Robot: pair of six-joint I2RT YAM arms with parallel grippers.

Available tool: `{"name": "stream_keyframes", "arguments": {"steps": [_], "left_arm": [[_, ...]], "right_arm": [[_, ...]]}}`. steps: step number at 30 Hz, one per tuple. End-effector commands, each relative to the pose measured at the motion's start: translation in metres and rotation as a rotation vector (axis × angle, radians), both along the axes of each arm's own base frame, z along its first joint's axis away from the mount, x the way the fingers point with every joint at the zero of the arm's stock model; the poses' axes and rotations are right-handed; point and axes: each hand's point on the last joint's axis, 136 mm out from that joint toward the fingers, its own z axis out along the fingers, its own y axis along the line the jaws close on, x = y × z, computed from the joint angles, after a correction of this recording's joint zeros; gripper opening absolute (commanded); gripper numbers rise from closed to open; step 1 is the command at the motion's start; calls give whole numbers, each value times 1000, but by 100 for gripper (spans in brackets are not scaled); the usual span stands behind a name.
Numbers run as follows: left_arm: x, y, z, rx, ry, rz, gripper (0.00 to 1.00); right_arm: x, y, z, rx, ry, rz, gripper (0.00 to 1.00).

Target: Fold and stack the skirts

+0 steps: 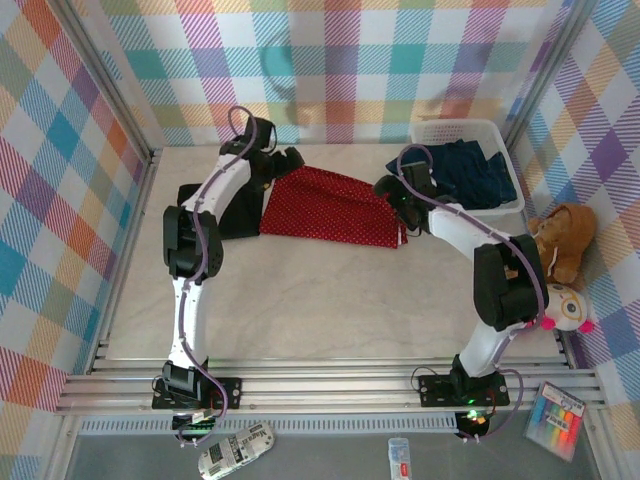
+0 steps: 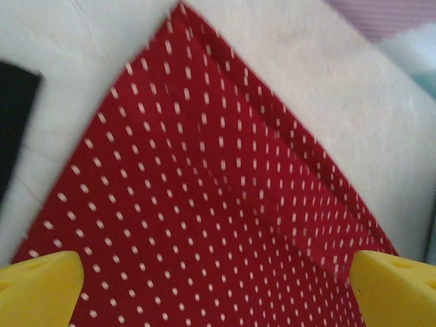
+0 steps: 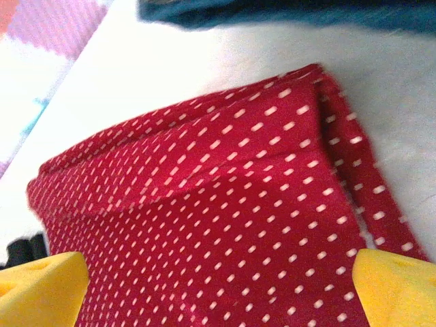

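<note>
No legible txt, labels, brands or nos. on anything here.

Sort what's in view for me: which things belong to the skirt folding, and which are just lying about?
Job: red cloth skirt with white dots; plain black cloth skirt beside it; dark blue denim skirts in the white plastic mesh basket.
Lying about: the basket itself; brown plush teddy bear; white plush toy beside it.

The red dotted skirt (image 1: 335, 207) is matt woven cloth, the basket (image 1: 455, 126) white plastic mesh, the table (image 1: 330, 290) smooth and pale.
</note>
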Motion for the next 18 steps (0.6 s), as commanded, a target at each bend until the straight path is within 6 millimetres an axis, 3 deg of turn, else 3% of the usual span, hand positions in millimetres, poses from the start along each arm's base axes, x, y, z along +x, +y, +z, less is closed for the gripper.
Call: {"name": "stream_keyframes", "arguments": {"steps": [1, 4, 10, 14, 18], "left_arm": [[-17, -34, -5, -124, 53, -102, 100], [-19, -54, -32, -171, 122, -133, 100], [-39, -67, -79, -147, 226, -132, 100], [-80, -72, -103, -148, 297, -137, 100], [-137, -72, -109, -153, 350, -118, 100]], "right_arm": [[-10, 18, -16, -62, 47, 118, 99], [-2, 29, -34, -52, 93, 153, 99], [-1, 39, -63, -57, 203, 200, 99], [-31, 41, -81, -48, 288, 282, 99], [-84, 25, -95, -86, 374, 342, 99]]}}
